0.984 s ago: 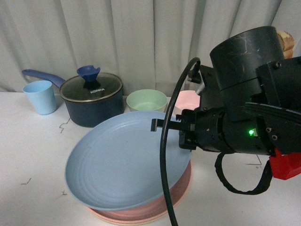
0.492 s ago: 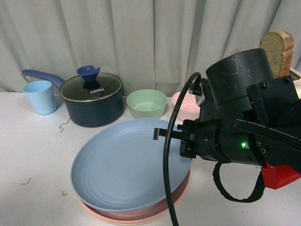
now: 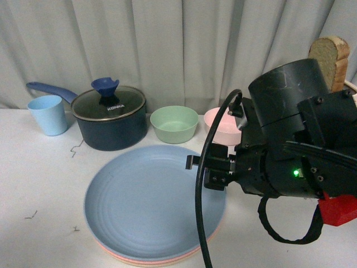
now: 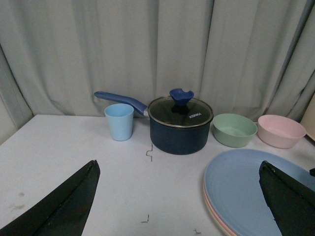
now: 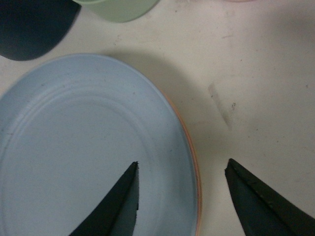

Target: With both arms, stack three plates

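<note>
Blue plate (image 3: pixel 148 209) lying flat atop the pink plate (image 3: pixel 167 258) near the tabletop (image 3: pixel 39 184) front (third plate hidden). Right gripper (image 5: pixel 182 196) spread open, empty, straddling the stack's right rim. Left gripper (image 4: pixel 179 196) open too, well left.

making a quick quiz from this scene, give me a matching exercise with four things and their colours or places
Things:
1. cup
2. pot
3. top plate
4. bowl beside the pot

Descriptions:
A. green
B. light blue, lying flat on the stack
C. dark blue with a glass lid
D. light blue, at the far left of the table

Pairs: 1-D, 2-C, 3-B, 4-A
</note>
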Controlling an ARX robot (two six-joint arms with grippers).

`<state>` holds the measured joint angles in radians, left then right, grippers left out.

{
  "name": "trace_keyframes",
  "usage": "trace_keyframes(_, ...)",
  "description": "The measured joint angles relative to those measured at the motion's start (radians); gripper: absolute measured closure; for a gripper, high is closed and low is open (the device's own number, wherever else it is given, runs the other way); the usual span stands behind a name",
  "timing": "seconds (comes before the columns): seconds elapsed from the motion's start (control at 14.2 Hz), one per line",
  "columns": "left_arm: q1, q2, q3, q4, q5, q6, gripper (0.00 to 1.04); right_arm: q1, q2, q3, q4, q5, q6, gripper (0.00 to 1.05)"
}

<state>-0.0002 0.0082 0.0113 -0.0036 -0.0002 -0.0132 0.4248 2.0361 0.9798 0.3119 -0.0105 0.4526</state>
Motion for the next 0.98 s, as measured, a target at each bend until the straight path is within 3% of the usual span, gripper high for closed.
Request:
trace_keyframes(0.28,0.0,0.0,0.0,0.0,0.0,0.0,0.07,-0.054,-0.187,-0.065,0.003,-0.055,0.006,0.1)
trace_keyframes(0.35,0.0,0.0,0.0,0.0,0.0,0.0,0.07,-0.067,-0.254,-0.096,0.014,-0.062,0.008,0.05)
trace_keyframes(0.49,0.0,0.0,0.0,0.0,0.0,0.0,0.07,-0.079,-0.4,-0.131,-0.001,-0.066,0.007,0.06)
trace_keyframes(0.63,0.0,0.0,0.0,0.0,0.0,0.0,0.07,-0.082,-0.57,-0.291,0.367,0.194,-0.183,0.25)
trace_keyframes(0.7,0.0,0.0,0.0,0.0,0.0,0.0,0.07,-0.129,-0.694,-0.402,0.416,0.268,-0.302,0.37)
trace_keyframes(0.98,0.0,0.0,0.0,0.0,0.0,0.0,0.07,-0.298,-1.073,-0.653,0.329,0.143,-0.433,0.89)
